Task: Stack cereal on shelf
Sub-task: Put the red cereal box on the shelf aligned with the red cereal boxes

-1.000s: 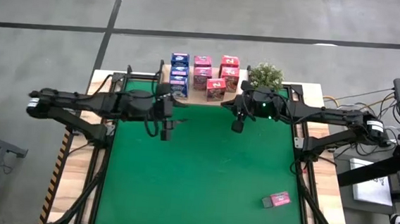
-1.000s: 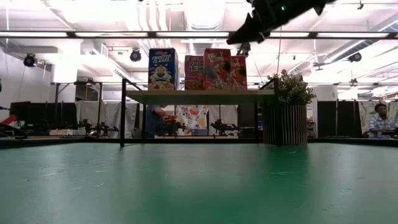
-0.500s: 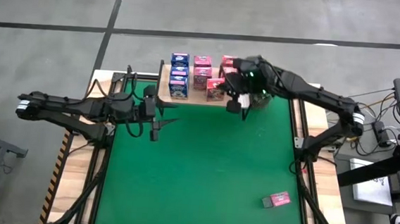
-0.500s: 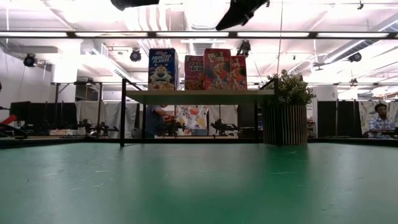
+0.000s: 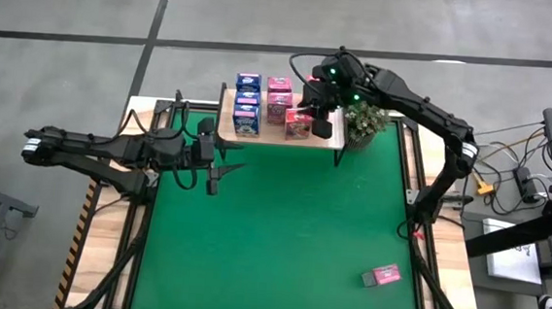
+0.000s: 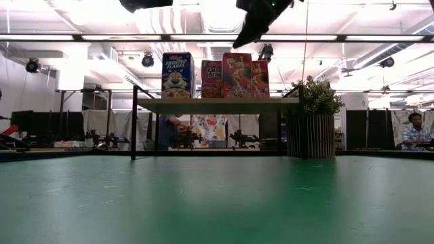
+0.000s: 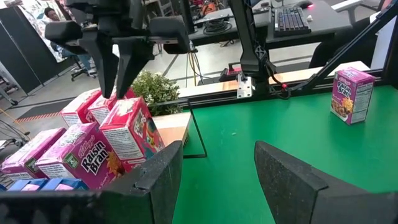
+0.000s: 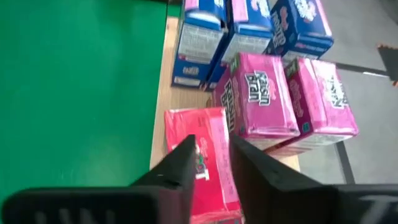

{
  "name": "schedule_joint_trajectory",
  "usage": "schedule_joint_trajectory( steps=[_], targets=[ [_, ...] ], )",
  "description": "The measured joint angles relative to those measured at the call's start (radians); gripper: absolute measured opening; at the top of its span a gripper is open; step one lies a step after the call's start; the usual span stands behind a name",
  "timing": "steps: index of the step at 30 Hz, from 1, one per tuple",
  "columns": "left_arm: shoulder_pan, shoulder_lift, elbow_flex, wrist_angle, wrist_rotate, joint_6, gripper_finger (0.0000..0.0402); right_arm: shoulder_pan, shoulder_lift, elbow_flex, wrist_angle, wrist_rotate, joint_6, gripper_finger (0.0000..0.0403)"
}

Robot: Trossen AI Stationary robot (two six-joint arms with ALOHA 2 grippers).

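Since a second ago the right gripper (image 5: 319, 119) has swung from the mat's far edge to above the shelf (image 5: 227, 130). It hangs over the red cereal box (image 5: 298, 123) in the front row, fingers a crack apart, holding nothing. One box (image 5: 382, 275) lies alone on the green mat (image 5: 271, 232). The left gripper (image 5: 214, 176) waits, released and empty, arm stretched over the mat's left side.

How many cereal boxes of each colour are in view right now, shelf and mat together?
Blue boxes: 3, on the shelf
Pink boxes: 3, two on the shelf, one on the green mat
Red boxes: 3, on the shelf
Total: 9
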Motion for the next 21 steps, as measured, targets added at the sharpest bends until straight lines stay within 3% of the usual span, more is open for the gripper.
schedule_joint_trajectory(
  steps=[8, 12, 16, 21],
  targets=[
    [0.0, 0.0, 0.0, -0.002, 0.0, 0.012, 0.0183, -0.007, 0.021, 0.002, -0.029, 0.003, -0.028, 0.0216],
    [0.0, 0.0, 0.0, -0.002, 0.0, 0.015, 0.0183, -0.008, 0.021, -0.014, -0.032, 0.01, -0.037, 0.0268],
    [0.0, 0.0, 0.0, -0.002, 0.0, 0.019, 0.0183, -0.008, 0.021, -0.022, -0.03, 0.011, -0.042, 0.0288],
    [0.0, 0.001, 0.0, -0.002, 0.0, 0.019, 0.0183, -0.01, 0.031, -0.023, -0.029, 0.011, -0.043, 0.0281]
  ],
)
